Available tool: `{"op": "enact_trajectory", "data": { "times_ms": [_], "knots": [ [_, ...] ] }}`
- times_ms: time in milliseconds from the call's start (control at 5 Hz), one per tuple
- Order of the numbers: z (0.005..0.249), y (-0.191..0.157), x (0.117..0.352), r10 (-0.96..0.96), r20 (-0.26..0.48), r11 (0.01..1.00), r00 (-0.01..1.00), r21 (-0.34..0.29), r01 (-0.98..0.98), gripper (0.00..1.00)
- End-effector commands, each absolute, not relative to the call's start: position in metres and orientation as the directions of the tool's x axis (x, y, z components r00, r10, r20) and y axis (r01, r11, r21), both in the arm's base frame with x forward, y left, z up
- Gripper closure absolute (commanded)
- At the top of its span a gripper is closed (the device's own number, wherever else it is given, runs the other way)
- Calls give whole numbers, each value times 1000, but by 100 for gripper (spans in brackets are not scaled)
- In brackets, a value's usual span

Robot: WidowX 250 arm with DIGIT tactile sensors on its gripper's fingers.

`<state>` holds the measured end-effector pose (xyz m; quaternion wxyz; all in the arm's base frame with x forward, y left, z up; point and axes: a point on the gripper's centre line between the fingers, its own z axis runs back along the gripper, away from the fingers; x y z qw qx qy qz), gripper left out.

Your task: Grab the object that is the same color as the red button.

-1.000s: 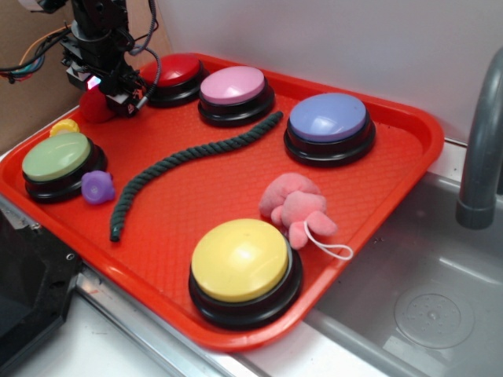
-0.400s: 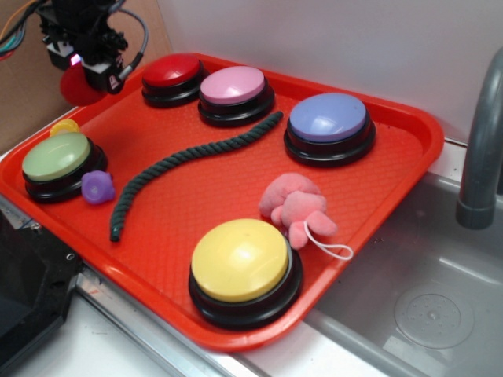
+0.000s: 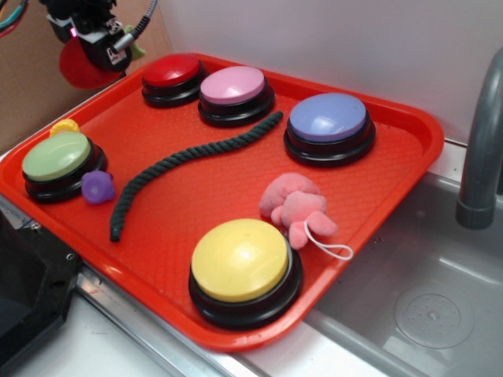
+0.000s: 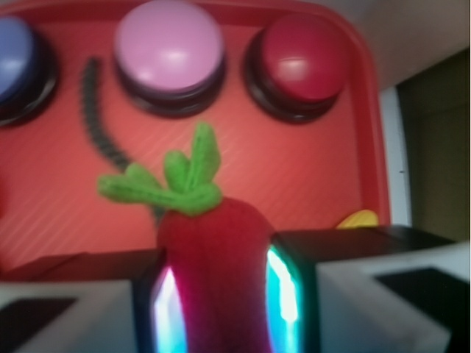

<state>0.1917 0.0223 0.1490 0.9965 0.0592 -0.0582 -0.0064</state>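
The plush strawberry point(image 4: 213, 257) is pinched between the fingers of the gripper point(image 3: 93, 43) and is held in the air beyond the far left corner of the red tray point(image 3: 204, 196), clear of its surface. Its green leafy top is seen pointing toward the red button point(image 3: 171, 72), which sits at the tray's far edge, left of the pink button point(image 3: 233, 85).

The strawberry point(image 4: 213, 257) is a red fuzzy plush with a green leafy top, clamped between the fingers of the gripper point(image 3: 93, 49) above the tray's far left corner. The red button point(image 3: 171, 72), a glossy dome on a black base, sits in that corner.
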Motion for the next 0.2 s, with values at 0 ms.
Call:
{"op": "enact_trajectory", "data": {
  "times_ms": [0],
  "knots": [
    [171, 19, 185, -137, 93, 983, 986, 134, 125, 100]
  ]
}}
